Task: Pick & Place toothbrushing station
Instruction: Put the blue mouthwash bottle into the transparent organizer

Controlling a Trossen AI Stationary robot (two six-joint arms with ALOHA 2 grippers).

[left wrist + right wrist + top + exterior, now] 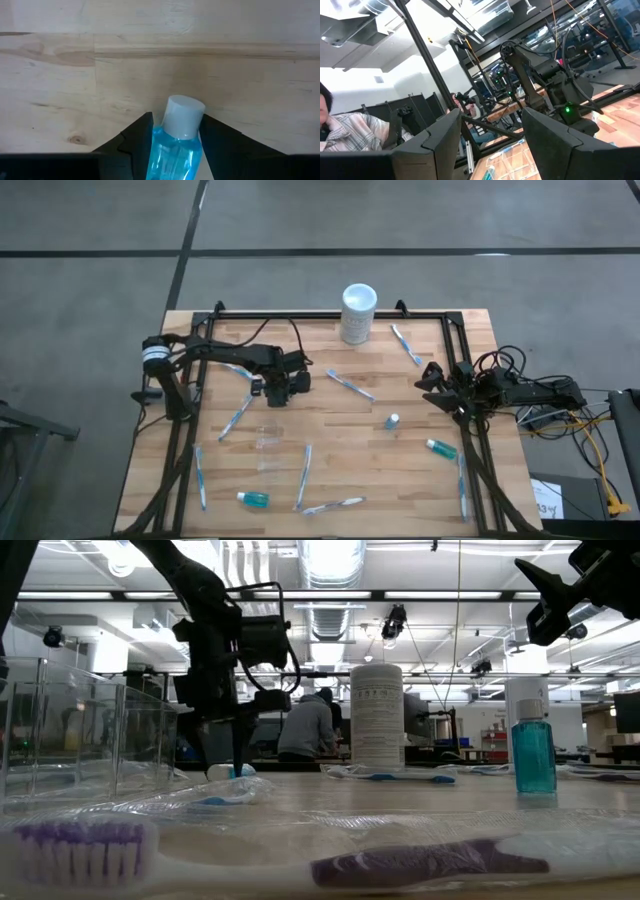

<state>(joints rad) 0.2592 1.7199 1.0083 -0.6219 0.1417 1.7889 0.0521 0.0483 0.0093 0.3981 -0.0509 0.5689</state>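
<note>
Target bottle (172, 150): blue liquid, white cap, between the part-open left gripper (175, 137) fingers, not yet gripped, over bare wood near table middle; probably to be lifted for carrying toward the box.
Box (267, 438): small, clear, with several compartments, standing just in front of the left gripper, apparently the drop-off spot.
Toothbrushes: about eight counted from above, scattered flat, one (349, 384) beside the left gripper.
Small bottles: four counted; one between the left gripper's open fingers, one upright (392, 421), two lying (253, 499).
White canister (358, 313): one, upright at the far edge.
Right gripper (432, 385): fingers apart, empty, waiting raised at the right edge.
</note>
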